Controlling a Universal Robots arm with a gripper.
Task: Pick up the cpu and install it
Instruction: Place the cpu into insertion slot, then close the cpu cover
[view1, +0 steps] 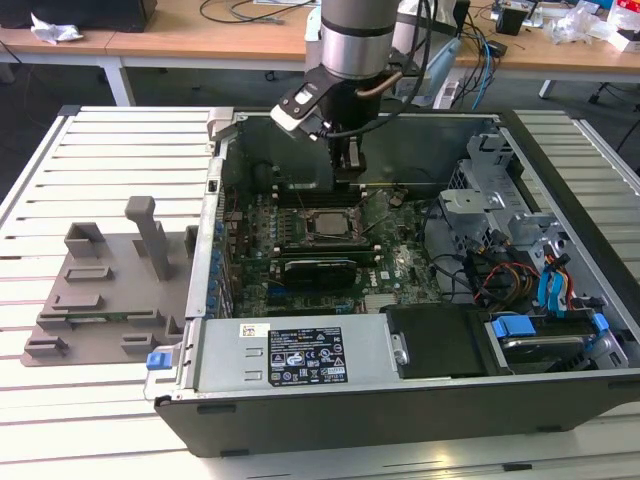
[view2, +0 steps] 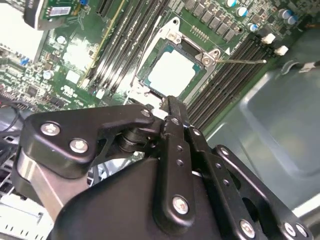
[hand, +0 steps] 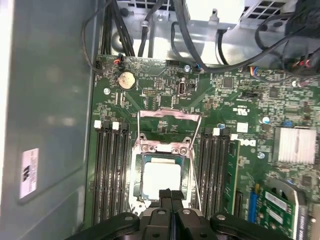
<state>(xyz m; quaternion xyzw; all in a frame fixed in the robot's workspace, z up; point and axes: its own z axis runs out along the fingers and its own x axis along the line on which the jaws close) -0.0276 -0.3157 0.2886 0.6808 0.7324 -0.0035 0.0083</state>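
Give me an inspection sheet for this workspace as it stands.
Surface: white slatted table with the open computer case on it.
Job's things: cpu lies in the motherboard socket.
Clutter: grey tray beside the case, at the exterior view's left.
Gripper: gripper shut, holding nothing, in the air above the cpu, clear of it.
Cables: black cables and coloured cables inside the case.
Surroundings: wooden desks behind.

Diffuse light evenly illuminates the exterior view; the computer case interior sits in mild shadow. In both wrist views, glare washes the cpu top nearly white.
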